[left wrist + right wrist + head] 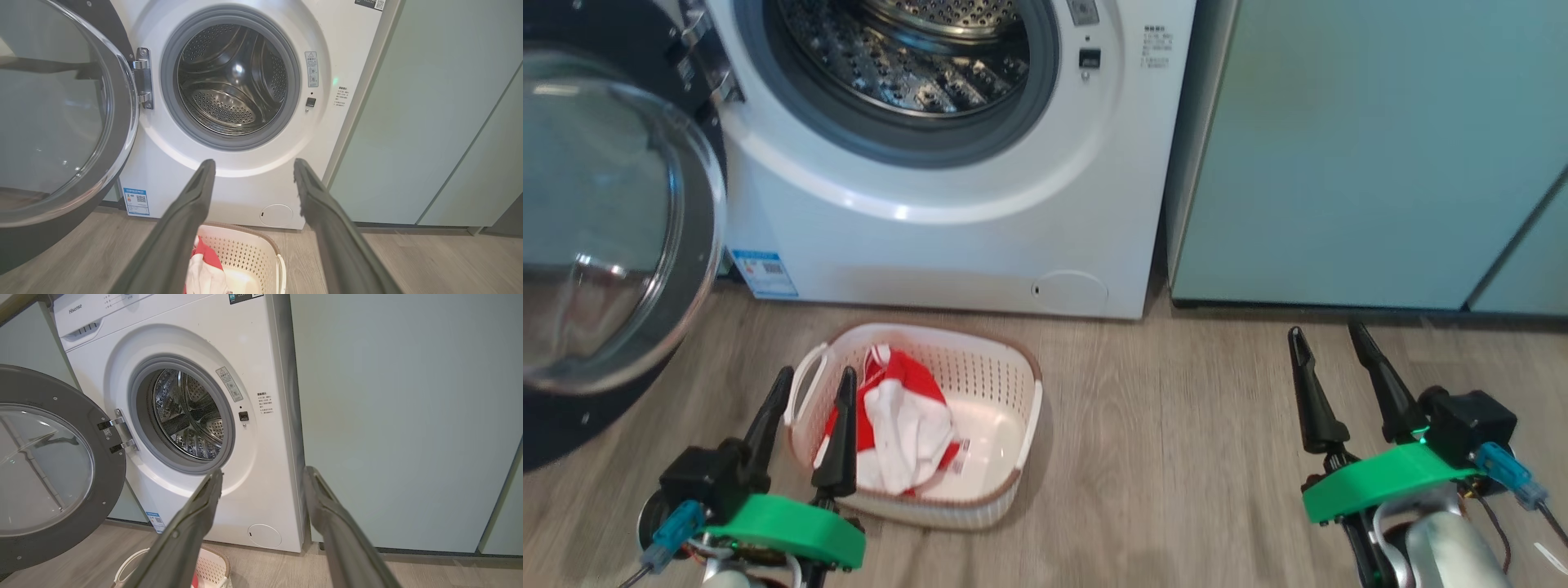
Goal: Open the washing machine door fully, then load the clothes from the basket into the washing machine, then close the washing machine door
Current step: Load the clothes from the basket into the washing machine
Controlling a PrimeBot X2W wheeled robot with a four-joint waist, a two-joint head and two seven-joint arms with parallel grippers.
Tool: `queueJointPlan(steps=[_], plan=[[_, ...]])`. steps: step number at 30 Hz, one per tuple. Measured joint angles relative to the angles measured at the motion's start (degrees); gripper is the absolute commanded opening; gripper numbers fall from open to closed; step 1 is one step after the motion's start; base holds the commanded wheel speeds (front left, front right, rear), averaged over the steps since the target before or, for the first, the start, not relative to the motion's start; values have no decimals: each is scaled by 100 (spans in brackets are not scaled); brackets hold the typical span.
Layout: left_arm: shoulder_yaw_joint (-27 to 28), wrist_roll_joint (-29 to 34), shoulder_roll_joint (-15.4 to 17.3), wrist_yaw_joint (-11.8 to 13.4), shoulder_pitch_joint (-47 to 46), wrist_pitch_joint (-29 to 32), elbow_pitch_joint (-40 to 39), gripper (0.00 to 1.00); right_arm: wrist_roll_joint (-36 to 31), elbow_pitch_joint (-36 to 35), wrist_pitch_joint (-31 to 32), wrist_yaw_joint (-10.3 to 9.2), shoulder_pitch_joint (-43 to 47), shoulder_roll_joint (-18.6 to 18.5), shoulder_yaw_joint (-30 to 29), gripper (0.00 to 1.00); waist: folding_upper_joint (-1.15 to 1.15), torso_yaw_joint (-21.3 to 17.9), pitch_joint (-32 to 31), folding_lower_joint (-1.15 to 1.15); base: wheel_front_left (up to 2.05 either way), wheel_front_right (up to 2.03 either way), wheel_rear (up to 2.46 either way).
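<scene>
My left pincer (817, 374) and right pincer (1325, 329) gape wide and empty; the clothes (903, 416), bunched at the left side of the basket (992, 371), look light, soft and floppy, so I'd pinch a raised fold.

red-white clothes (900, 425) in basket (1005, 384) before washing machine (947, 237), door (613, 237) open.

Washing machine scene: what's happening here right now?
The washing machine door stands wide open, and the drum of the washing machine is empty. The clothes lie in the basket on the floor before it. The left gripper, open, hovers by the basket; the right gripper, open, holds nothing.
</scene>
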Motion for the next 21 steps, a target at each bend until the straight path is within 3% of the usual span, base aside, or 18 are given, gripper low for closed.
queueJointPlan(steps=[11, 21], plan=[[-16, 11, 0, 62, -1, 0, 20, 100, 0, 1, 0, 0, -2, 1, 29, 100, 0, 51, 18, 0, 177, -176, 0], [-21, 1, -2, 77, -11, 0, 62, 100, 0, -3, 0, 0, -5, 5, 23, 100, 0, 83, 68, 0, 46, -46, 0]])
